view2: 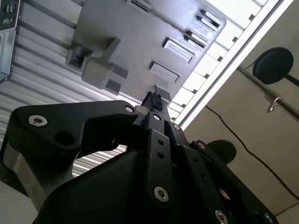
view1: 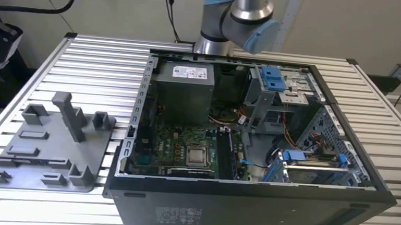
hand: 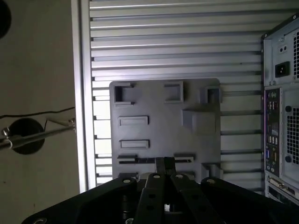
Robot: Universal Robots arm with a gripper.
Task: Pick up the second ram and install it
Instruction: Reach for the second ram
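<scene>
A thin dark strip, the second ram (view1: 34,160), stands on edge in the long slot at the near end of the grey fixture plate (view1: 53,135). In the first wrist view the same strip (hand: 135,160) runs across the plate (hand: 163,121) just past my fingertips. My gripper (hand: 163,164) hangs well above the plate with its two black fingers pressed together and nothing between them. The second wrist view shows the gripper (view2: 153,99) pointing down at the plate (view2: 140,32).
An open computer case (view1: 251,199) lies on the slatted table (view1: 85,58), on the exterior view's right of the plate. Its motherboard (view1: 177,147) has memory slots (view1: 229,153) beside the processor. The table edge (hand: 81,93) runs past the plate.
</scene>
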